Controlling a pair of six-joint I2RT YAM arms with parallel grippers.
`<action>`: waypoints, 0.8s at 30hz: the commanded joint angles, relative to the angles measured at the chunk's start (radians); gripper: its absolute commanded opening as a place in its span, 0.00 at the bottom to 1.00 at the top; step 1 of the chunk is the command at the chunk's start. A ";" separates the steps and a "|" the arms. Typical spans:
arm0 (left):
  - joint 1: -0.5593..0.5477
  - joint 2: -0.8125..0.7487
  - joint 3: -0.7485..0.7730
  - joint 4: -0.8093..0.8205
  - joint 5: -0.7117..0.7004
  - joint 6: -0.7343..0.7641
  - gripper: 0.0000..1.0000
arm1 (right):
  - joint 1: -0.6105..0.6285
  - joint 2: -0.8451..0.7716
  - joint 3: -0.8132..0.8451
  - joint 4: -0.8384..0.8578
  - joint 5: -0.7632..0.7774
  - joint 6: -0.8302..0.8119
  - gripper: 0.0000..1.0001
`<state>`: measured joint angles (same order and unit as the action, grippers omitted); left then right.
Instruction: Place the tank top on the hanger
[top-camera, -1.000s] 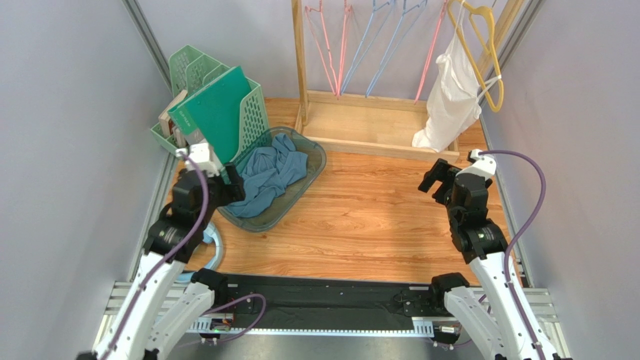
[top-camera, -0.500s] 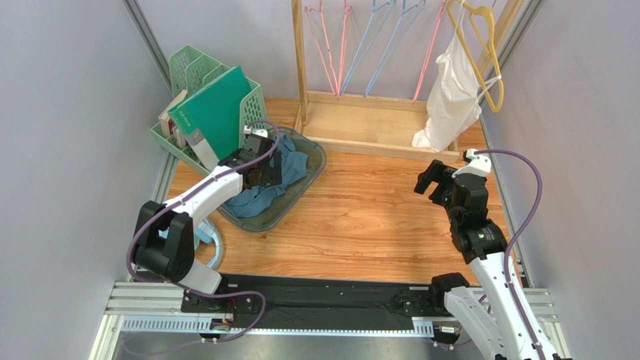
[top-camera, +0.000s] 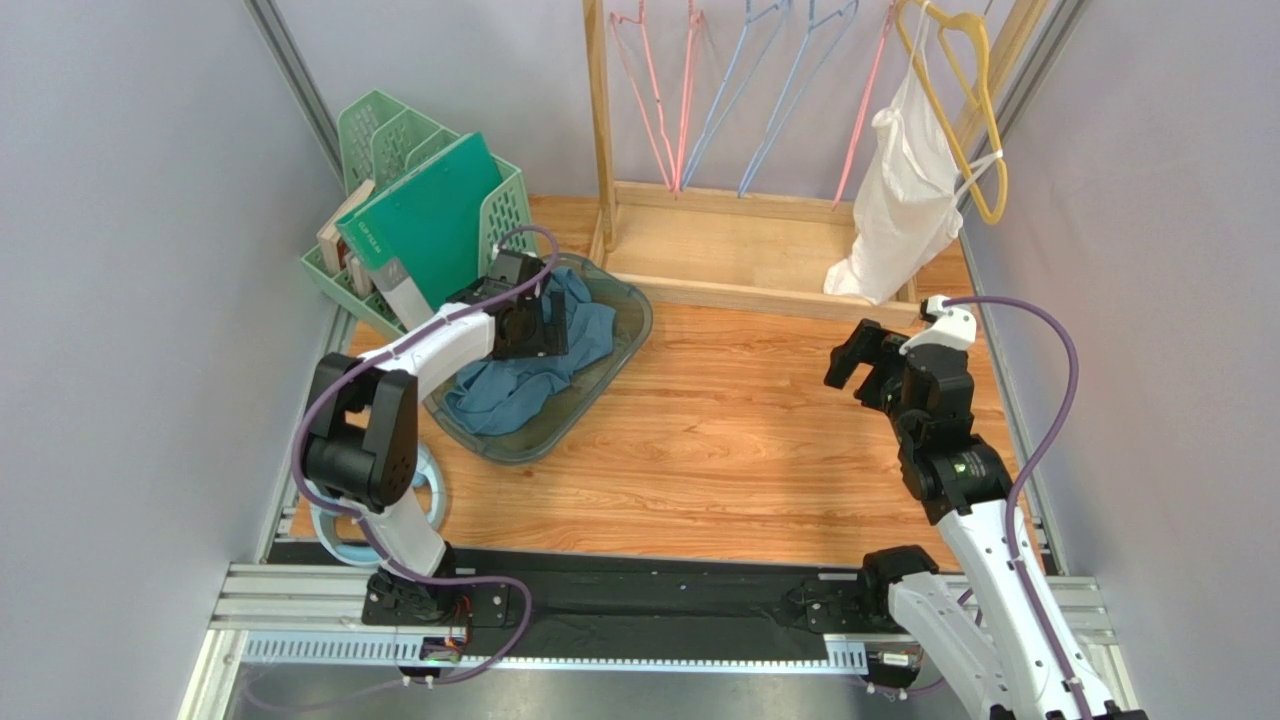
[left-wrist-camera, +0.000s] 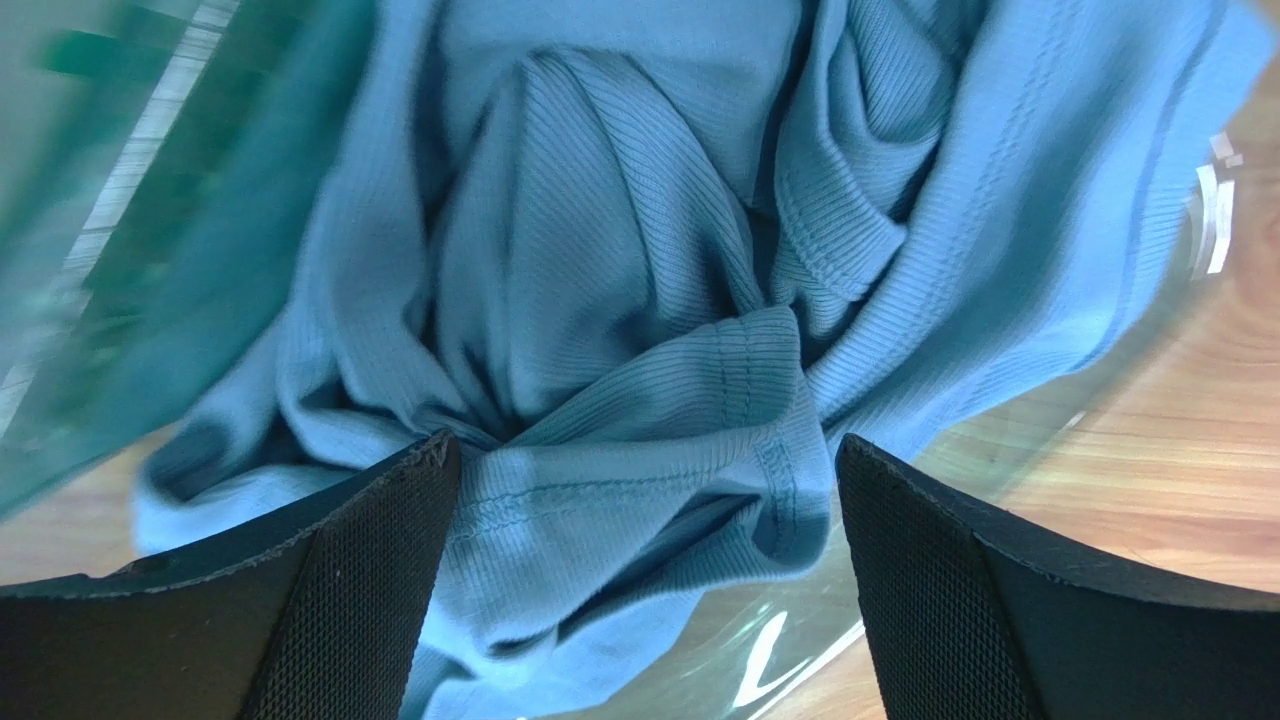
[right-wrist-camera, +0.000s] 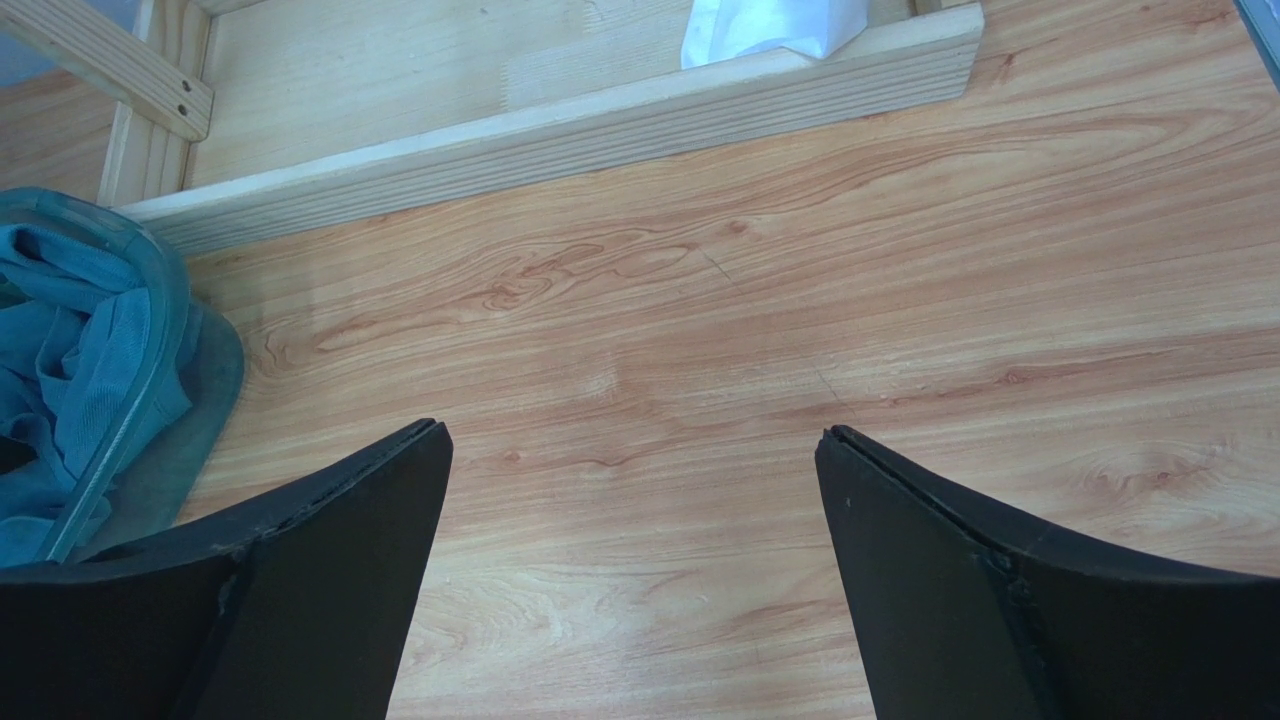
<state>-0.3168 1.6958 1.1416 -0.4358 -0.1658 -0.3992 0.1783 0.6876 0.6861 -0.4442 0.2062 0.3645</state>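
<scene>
Clearly soft, light and crumply, the tank top (left-wrist-camera: 601, 225) lies bunched in the basket (top-camera: 628, 318) just beneath our left end effector (left-wrist-camera: 643, 450), jaws apart; we would pinch its thick stitched fold there. Our right end effector (right-wrist-camera: 630, 432), also apart, hovers over the desk (right-wrist-camera: 781, 300), well away from it

Only one label can be read in the three views. The green folder standing in the green basket (top-camera: 508, 225) at the table's far-left corner shows the lettering 'CLIP FILE' on its edge.
</scene>
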 joint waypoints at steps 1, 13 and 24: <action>0.007 0.037 0.056 -0.004 0.055 0.005 0.99 | 0.003 -0.002 0.021 0.052 -0.014 -0.022 1.00; 0.004 0.108 0.043 -0.014 0.011 0.017 0.76 | 0.004 0.010 0.021 0.061 -0.024 -0.029 1.00; 0.005 0.051 -0.003 0.029 0.006 0.020 0.00 | 0.003 0.012 0.024 0.058 -0.031 -0.030 1.00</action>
<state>-0.3134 1.7973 1.1625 -0.4374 -0.1528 -0.3828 0.1783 0.7017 0.6861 -0.4282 0.1883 0.3496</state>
